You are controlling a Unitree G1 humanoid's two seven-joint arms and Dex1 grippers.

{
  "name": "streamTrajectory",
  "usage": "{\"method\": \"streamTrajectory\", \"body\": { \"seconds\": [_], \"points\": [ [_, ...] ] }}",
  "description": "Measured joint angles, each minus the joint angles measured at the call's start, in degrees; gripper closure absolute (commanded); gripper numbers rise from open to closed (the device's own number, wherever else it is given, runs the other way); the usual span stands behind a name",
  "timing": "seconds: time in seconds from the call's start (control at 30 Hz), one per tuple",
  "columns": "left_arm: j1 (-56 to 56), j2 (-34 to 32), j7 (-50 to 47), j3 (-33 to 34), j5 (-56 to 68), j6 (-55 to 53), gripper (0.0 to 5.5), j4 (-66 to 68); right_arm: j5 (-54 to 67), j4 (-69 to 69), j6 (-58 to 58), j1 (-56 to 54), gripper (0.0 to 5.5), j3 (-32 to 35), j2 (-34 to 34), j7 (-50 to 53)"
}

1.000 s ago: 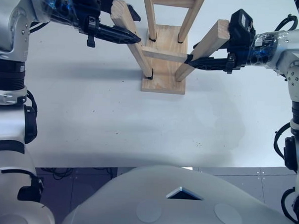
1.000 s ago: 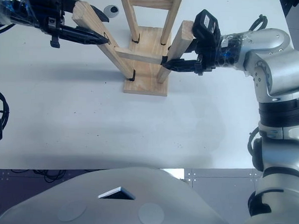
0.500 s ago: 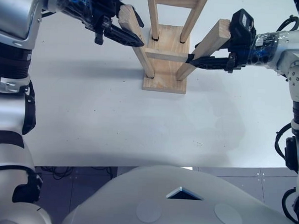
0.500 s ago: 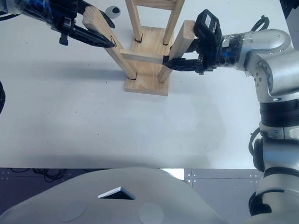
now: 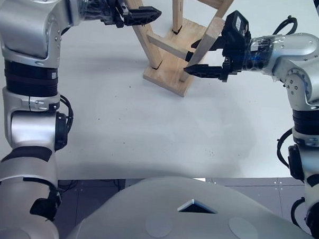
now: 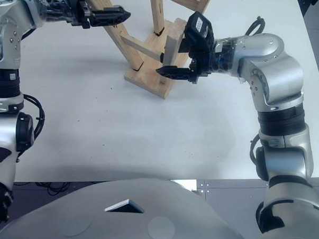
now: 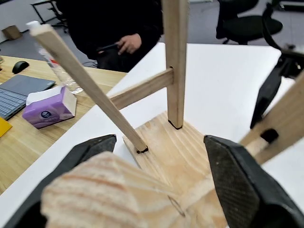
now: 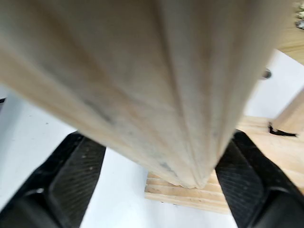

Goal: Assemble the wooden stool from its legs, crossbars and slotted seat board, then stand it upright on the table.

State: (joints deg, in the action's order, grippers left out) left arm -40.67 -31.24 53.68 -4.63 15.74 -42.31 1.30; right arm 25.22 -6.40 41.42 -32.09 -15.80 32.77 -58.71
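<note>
The wooden stool stands upside down at the back of the white table, its slotted seat board (image 5: pixel 166 80) lying on the tabletop and its legs pointing up. A crossbar (image 5: pixel 170 46) joins the two near legs. My left gripper (image 5: pixel 148 13) is shut on the near left leg (image 5: pixel 144 37) close to its top end, which is large in the left wrist view (image 7: pixel 104 194). My right gripper (image 5: pixel 191 57) is shut on the near right leg (image 5: pixel 208 37), one finger on each side (image 8: pixel 71 175). The two far legs (image 5: pixel 177 14) rise behind.
Bare white tabletop (image 5: pixel 148 129) stretches from the stool to the front edge. In the left wrist view, a wooden desk (image 7: pixel 28 147) beyond the table carries a laptop (image 7: pixel 26 88) and a purple tissue pack (image 7: pixel 47 107); a person sits behind it.
The stool has turned on the table, its far end swinging to the right, and now sits askew. Both grippers have moved with the legs they hold, the right one coming inward.
</note>
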Motion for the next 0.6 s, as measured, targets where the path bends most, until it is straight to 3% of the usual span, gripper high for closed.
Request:
{"method": "streamTrajectory", "body": {
  "seconds": [0.23,0.47,0.6],
  "points": [
    [3.0,5.3,-10.9,13.3,6.9,3.0,2.13,-7.1,0.7,-1.7,2.5,0.0,1.83,-2.2,-3.2,0.5],
    [4.9,8.2,-23.4,17.6,4.0,12.9,2.13,-5.2,3.4,-8.5,8.0,-0.3,1.83,-1.6,-7.5,6.4],
    [9.7,6.9,-27.8,21.4,2.3,16.3,2.13,-3.9,10.7,-15.6,14.8,-3.1,1.83,7.5,-4.4,6.6]
  ]
}}
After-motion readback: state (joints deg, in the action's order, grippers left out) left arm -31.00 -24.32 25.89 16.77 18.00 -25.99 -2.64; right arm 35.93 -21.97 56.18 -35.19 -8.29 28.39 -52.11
